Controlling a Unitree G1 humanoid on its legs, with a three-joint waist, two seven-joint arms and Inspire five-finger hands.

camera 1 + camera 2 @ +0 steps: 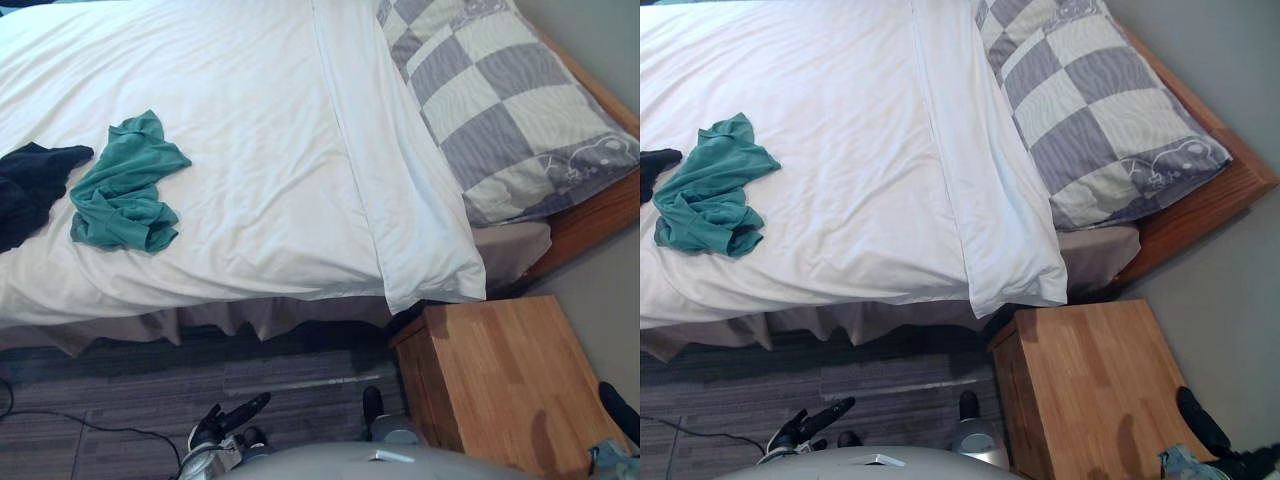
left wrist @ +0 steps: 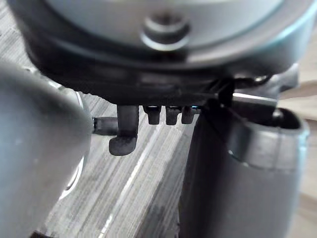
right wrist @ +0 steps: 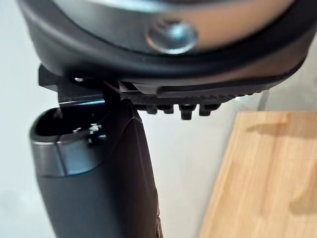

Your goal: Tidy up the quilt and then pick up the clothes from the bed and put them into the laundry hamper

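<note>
A white quilt (image 1: 250,150) lies spread flat over the bed, its folded top edge running beside the pillow. On its left part rests a crumpled green garment (image 1: 125,185), and a dark garment (image 1: 30,185) lies just left of it at the view's edge. My left hand (image 1: 228,418) hangs low over the floor in front of the bed, fingers straight, holding nothing; it also shows in its wrist view (image 2: 126,135). My right hand (image 1: 1200,420) hangs by the nightstand, fingers relaxed (image 3: 184,108) and empty. Both hands are well away from the clothes.
A grey-and-white checked pillow (image 1: 500,100) lies at the head of the bed on the wooden frame (image 1: 590,225). A wooden nightstand (image 1: 500,380) stands close on my right. Grey striped floor (image 1: 150,385) runs between me and the bed's edge.
</note>
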